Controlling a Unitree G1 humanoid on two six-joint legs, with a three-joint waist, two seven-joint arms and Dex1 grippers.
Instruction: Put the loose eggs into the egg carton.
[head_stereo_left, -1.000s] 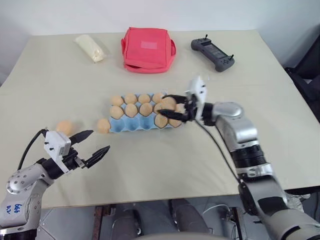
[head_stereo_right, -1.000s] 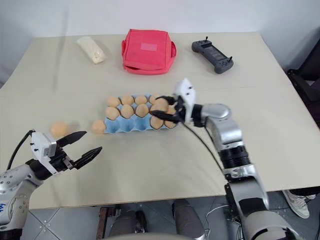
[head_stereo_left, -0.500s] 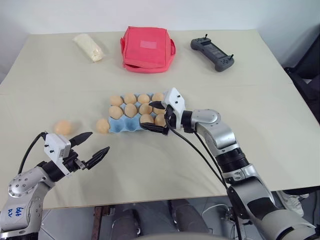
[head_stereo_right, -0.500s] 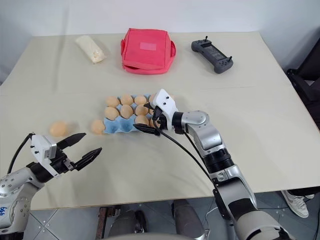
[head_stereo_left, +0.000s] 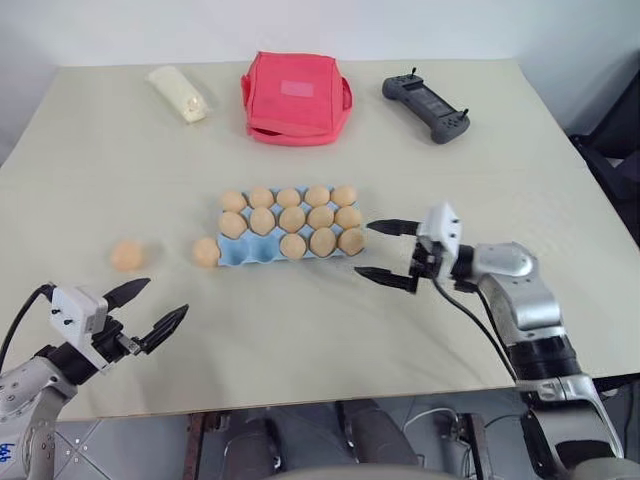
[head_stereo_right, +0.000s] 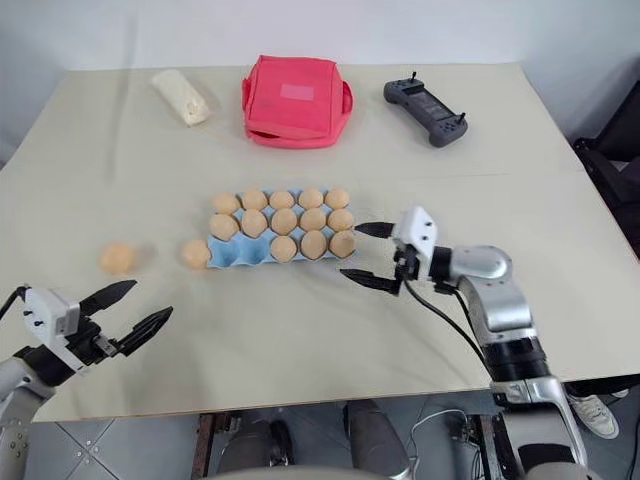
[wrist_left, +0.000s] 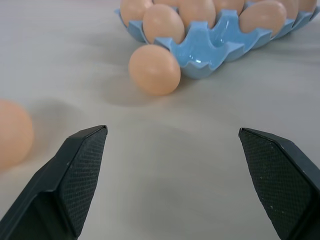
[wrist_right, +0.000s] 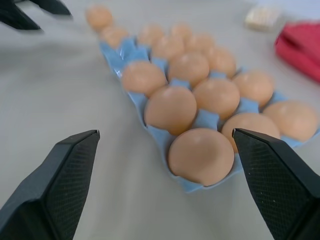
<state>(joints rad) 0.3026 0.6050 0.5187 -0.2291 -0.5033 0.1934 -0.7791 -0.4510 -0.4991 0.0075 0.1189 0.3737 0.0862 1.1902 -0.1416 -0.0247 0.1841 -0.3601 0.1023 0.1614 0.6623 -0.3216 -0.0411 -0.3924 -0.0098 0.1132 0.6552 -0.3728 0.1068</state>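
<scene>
The light-blue egg carton (head_stereo_left: 243, 254) lies mid-table with several tan eggs in its cups; its front-left cups stand bare. One loose egg (head_stereo_left: 205, 251) rests against the carton's left end, and it also appears in the left wrist view as the farther loose egg. A second loose egg (head_stereo_left: 127, 255) lies further left, apart from the carton. My left gripper (head_stereo_left: 160, 300) hovers open and empty near the table's front-left edge, short of both loose eggs. Just right of the carton, my right gripper (head_stereo_left: 365, 248) is open and empty, its fingers pointing at the filled cups (wrist_right: 200, 155).
A red fabric pouch (head_stereo_left: 295, 97) sits at the back centre, a white packet (head_stereo_left: 180, 93) to its left and a black controller (head_stereo_left: 425, 108) to its right. Bare tabletop (head_stereo_left: 300, 330) stretches between the carton and the front edge.
My right gripper let go of an egg at the carton's right end, opened wide and drew back to the right. My left gripper pulled back toward the front-left edge.
</scene>
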